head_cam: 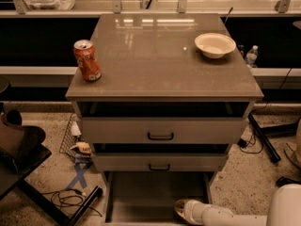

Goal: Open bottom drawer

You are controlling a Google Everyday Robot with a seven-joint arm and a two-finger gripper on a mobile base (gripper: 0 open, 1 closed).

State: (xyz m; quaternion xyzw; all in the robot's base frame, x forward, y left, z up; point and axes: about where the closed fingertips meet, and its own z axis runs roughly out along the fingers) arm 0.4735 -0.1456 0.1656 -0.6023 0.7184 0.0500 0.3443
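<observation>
Apparently the bottom drawer (150, 197) is already out; your gripper (184, 210) sits at its front right, grip unreadable, so ease clear.

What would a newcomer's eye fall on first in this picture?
First the red soda can at the left edge of the grey cabinet top and the white round bowl at its right rear. Below, the grey bottom drawer stands pulled out, with the robot's white pincer at its front right.
</observation>
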